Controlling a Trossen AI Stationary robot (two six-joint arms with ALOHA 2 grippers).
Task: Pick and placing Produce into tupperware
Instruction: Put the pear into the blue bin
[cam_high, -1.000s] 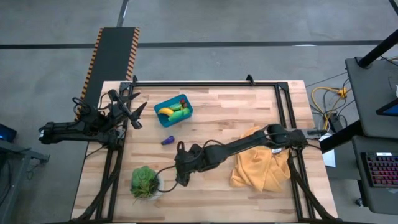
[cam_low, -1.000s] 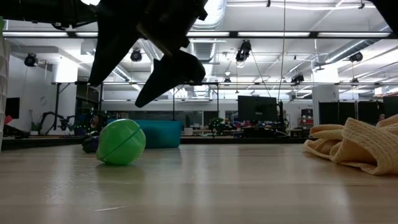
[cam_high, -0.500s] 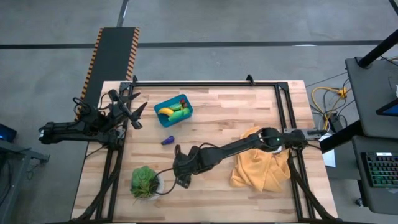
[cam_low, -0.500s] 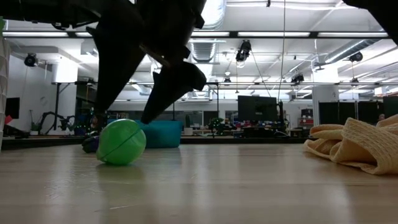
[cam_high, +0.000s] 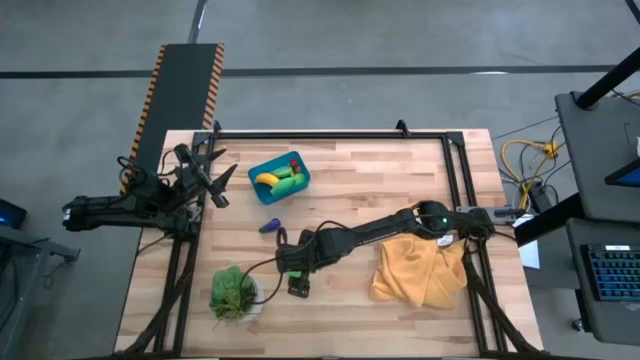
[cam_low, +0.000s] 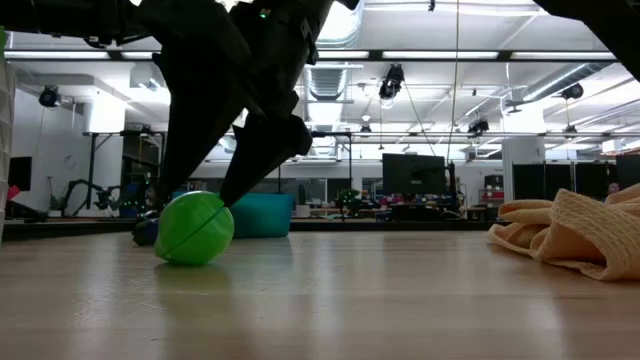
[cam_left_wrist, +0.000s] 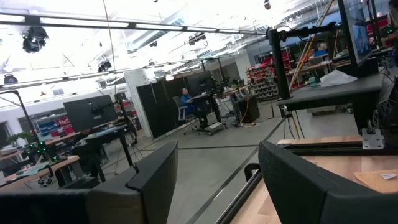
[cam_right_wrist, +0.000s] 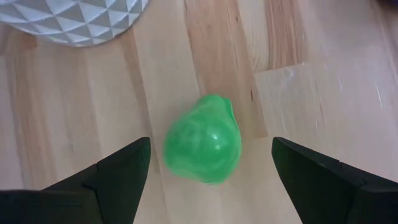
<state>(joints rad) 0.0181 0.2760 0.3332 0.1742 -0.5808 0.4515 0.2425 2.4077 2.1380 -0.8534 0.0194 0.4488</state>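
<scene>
So the teal tupperware (cam_high: 279, 177) sits in the upper left part of the counter (cam_high: 400, 180) in the high view, and it's already got some produce in it: a yellow banana (cam_high: 265, 179), some green pieces (cam_high: 287, 181) and a tiny red bit (cam_high: 293, 160). That part looks done.

What's left, as far as I can see: a purple eggplant (cam_high: 269, 226) lying loose on the wood just below the tub, and a green pear-looking piece (cam_right_wrist: 203, 147) that the right arm is going for. In the right wrist view the right gripper (cam_right_wrist: 205, 171) is directly over that green piece with its jaws spread wide, one on each side, not touching it. The low view shows the same piece (cam_low: 194, 228) at left of frame with the dark fingers right above it, the tub (cam_low: 258, 214) sitting behind it.

The left gripper (cam_high: 205, 178) is parked over the counter's left side, jaws apart, holding nothing.

There's also a potted plant (cam_high: 232, 292) at lower left and a mustard cloth (cam_high: 420, 268) on the right, neither part of the job.

I'd say a bit past halfway, with at least two pieces to go.
</scene>
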